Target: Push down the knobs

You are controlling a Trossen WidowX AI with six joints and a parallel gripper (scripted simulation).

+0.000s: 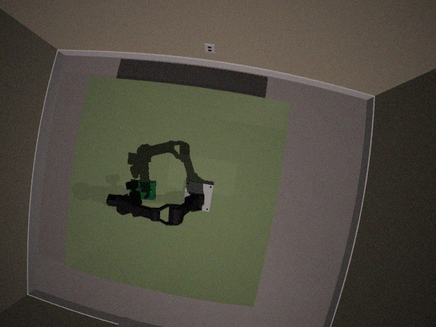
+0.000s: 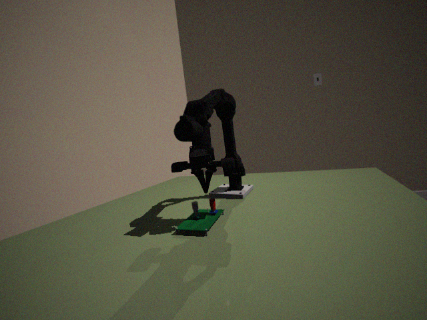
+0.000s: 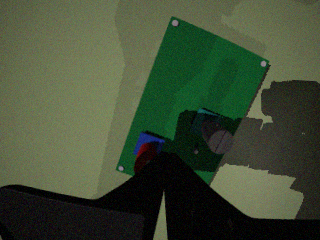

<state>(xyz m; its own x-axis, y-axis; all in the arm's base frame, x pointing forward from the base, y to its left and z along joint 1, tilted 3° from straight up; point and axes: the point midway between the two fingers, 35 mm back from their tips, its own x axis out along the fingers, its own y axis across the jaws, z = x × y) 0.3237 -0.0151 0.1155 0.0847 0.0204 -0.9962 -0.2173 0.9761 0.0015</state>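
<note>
The green circuit board [image 1: 152, 187] [image 2: 193, 225] [image 3: 185, 65] stands on short legs. The red knob [image 2: 212, 204] [image 3: 145, 156] is upright on the blue potentiometer [image 2: 214, 212] [image 3: 150, 140], its lower end close to the blue body; any gap is too small to tell. The grey knob [image 2: 195, 207] [image 3: 220, 142] stands over the teal potentiometer [image 3: 203, 118], in shadow, with what looks like a short dark gap beneath it in the exterior view. My gripper [image 2: 205, 191] [image 3: 167, 159] is shut and empty, above the board. In the wrist view its tips appear between the knobs and partly cover the red one.
The white base plate [image 1: 208, 197] [image 2: 247, 190] of the arm is on the green table top [image 1: 211, 253] [image 2: 310, 248], behind the board in the exterior view. A small pin [image 3: 196, 151] stands on the board between the two potentiometers. The arm's shadow falls across part of the board.
</note>
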